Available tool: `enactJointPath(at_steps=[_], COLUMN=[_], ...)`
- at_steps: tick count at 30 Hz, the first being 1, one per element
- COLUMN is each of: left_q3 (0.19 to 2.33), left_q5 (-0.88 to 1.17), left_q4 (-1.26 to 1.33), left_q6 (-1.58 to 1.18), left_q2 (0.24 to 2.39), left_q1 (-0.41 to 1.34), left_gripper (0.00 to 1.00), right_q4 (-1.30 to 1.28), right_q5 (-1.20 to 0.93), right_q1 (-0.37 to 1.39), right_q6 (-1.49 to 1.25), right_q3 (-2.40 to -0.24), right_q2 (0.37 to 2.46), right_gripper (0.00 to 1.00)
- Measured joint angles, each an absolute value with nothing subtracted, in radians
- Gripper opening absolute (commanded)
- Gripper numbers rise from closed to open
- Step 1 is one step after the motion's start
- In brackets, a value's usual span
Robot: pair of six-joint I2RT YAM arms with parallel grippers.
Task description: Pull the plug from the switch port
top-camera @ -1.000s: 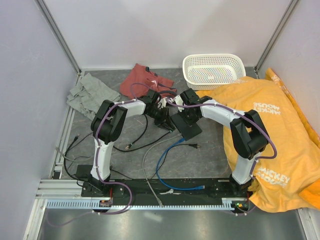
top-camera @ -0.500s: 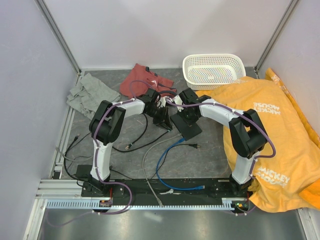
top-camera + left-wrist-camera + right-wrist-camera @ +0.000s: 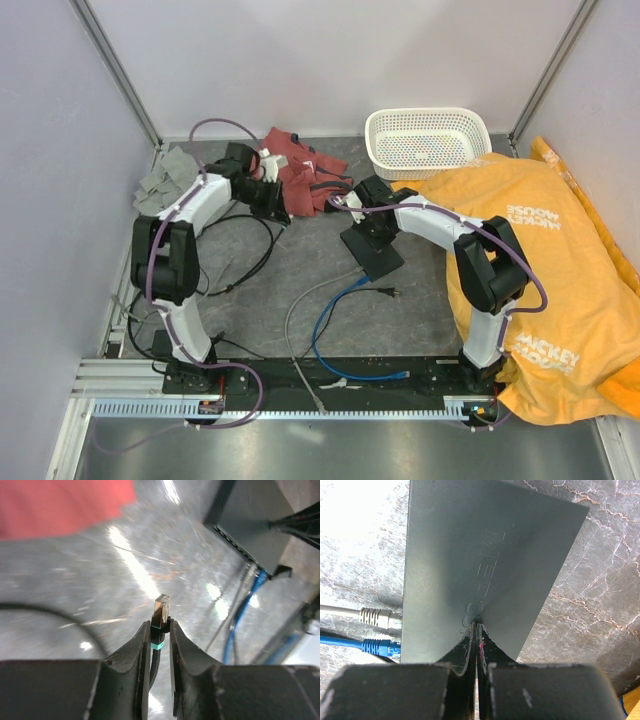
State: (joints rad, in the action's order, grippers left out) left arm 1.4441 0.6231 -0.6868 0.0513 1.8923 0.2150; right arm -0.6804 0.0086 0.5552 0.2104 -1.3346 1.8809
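Note:
The switch [image 3: 372, 255] is a flat black box lying mid-table, also seen as the switch [image 3: 485, 565] and the switch [image 3: 250, 520]. My right gripper [image 3: 368, 228] is shut, and the tips of the right gripper [image 3: 478, 626] press down on the box's top. A grey plug [image 3: 375, 616] and a blue plug [image 3: 380, 646] sit in its ports. My left gripper [image 3: 272, 197] is far left of the switch, by the red cloth. The left gripper [image 3: 160, 625] is shut on a black-cabled plug [image 3: 161, 609] with a teal band, held free in the air.
A red cloth [image 3: 300, 160] and a grey cloth [image 3: 165, 180] lie at the back left. A white basket [image 3: 427, 140] stands at the back right beside a large orange cloth [image 3: 560, 260]. Blue cable [image 3: 330, 330], grey cable [image 3: 292, 320] and black cable [image 3: 255, 255] trail over the near table.
My left arm has swung left and back, carrying the plug away from the switch to beside the red cloth. The right arm has stayed on the switch.

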Motion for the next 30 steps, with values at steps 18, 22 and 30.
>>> enactJointPath(at_steps=[18, 22, 30], left_q3=[1.232, 1.098, 1.046], left_q5=[0.139, 0.076, 0.031], left_q4=[-0.756, -0.745, -0.751], left_q6=[0.344, 0.376, 0.372], left_q2=[1.470, 1.449, 1.604], left_q1=[-0.106, -0.134, -0.136], left_gripper=[0.01, 0.02, 0.19], right_q4=[-0.729, -0.739, -0.757], right_q5=[0.016, 0.017, 0.021], right_q1=[0.562, 0.566, 0.568], right_q6=[0.210, 0.210, 0.210], right_q3=[-1.382, -1.393, -1.409], right_q2=[1.916, 1.924, 1.935], right_gripper=[0.00, 0.00, 0.00])
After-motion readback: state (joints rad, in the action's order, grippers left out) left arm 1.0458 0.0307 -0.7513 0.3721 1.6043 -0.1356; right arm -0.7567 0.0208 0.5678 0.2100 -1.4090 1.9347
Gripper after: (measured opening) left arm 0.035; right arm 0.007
